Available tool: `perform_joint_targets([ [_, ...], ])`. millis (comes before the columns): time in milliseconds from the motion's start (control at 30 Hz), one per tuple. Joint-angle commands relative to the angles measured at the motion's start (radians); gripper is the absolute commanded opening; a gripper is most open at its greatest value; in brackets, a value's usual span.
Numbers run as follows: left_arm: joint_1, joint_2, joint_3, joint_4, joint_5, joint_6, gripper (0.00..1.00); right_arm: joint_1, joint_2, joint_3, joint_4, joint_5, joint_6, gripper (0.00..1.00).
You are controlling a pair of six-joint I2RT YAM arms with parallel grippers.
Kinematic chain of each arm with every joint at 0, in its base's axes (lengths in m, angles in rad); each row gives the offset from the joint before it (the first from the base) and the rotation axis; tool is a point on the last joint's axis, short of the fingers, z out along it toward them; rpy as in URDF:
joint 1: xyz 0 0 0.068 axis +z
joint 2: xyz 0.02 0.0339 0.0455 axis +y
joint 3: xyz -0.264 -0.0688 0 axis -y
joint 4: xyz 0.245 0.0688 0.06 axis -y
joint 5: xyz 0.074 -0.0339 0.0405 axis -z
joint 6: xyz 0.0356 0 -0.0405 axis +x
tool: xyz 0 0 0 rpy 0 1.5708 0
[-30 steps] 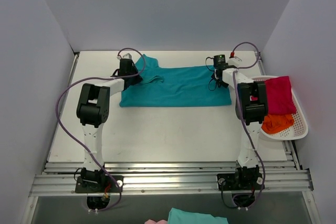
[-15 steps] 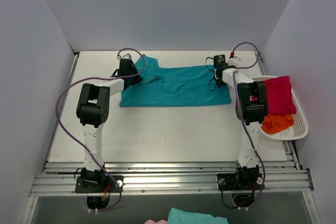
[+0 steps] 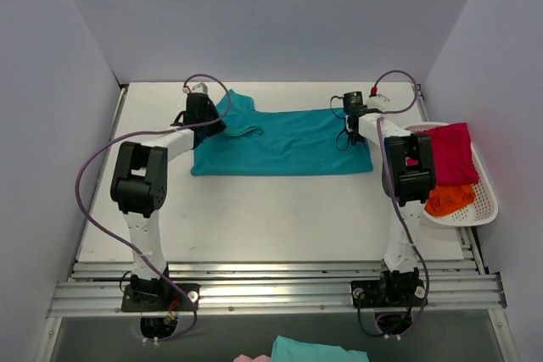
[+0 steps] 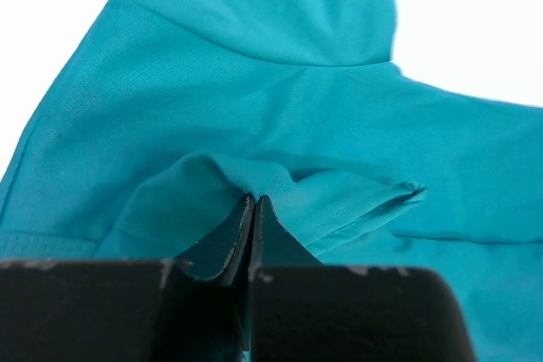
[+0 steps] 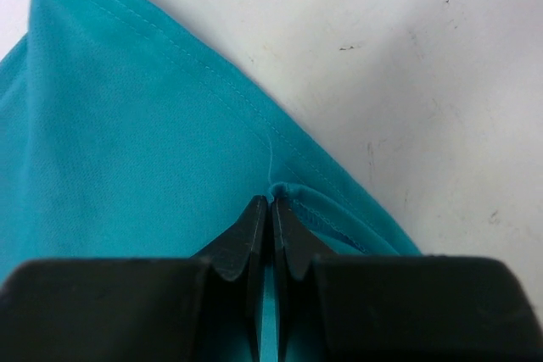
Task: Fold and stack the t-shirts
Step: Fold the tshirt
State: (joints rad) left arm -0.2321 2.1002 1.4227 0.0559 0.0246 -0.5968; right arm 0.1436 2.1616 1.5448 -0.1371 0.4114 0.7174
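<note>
Up in the overhead view, the teal-blue t-shirt (image 3: pixel 288 142) lies spread sideways across the upper middle of the table (image 3: pixel 271 218), and both arms are reaching to it from the bottom of the frame. The left gripper (image 3: pixel 206 120) sits at the shirt's upper left, by the sleeve that pokes toward the top of the frame. Its wrist view tells the story: the two dark fingers (image 4: pixel 227 243) are pressed tight together at the lower centre, and a peaked fold of teal cloth is clamped between them, with a stitched hem trailing off to the right. Over on the other side, the right gripper (image 3: pixel 350 129) is at the shirt's upper right edge. In its own camera the fingers (image 5: pixel 242 239) are clenched too, and a small lip of the hemmed edge is nipped right at the tips. Teal fabric fills the left of that frame and bare, scuffed white table the upper right. So both pincers are grasping the same shirt, one at each end. At the right edge of the overhead frame a white slatted basket (image 3: pixel 484 209) holds the crimson-pink shirt (image 3: pixel 451 152), with the orange shirt (image 3: pixel 447 199) bunched just below it, both well apart from the grippers. Purple cables (image 3: pixel 97 167) loop off each arm.
</note>
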Motion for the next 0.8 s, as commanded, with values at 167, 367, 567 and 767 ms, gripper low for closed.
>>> perform_joint_targets([
  [167, -0.015, -0.229, -0.073, -0.017, -0.045, 0.026, 0.02, 0.033, -0.181, -0.064, -0.045, 0.047, 0.017, 0.00],
  [367, -0.042, -0.371, -0.175, -0.040, -0.077, 0.022, 0.02, 0.059, -0.299, -0.153, -0.056, 0.058, 0.019, 0.00],
  [567, -0.088, -0.554, -0.286, -0.114, -0.142, 0.014, 0.02, 0.106, -0.474, -0.308, -0.064, 0.086, 0.030, 0.00],
  [767, -0.151, -0.768, -0.438, -0.180, -0.205, -0.015, 0.02, 0.129, -0.660, -0.481, -0.058, 0.104, 0.045, 0.00],
])
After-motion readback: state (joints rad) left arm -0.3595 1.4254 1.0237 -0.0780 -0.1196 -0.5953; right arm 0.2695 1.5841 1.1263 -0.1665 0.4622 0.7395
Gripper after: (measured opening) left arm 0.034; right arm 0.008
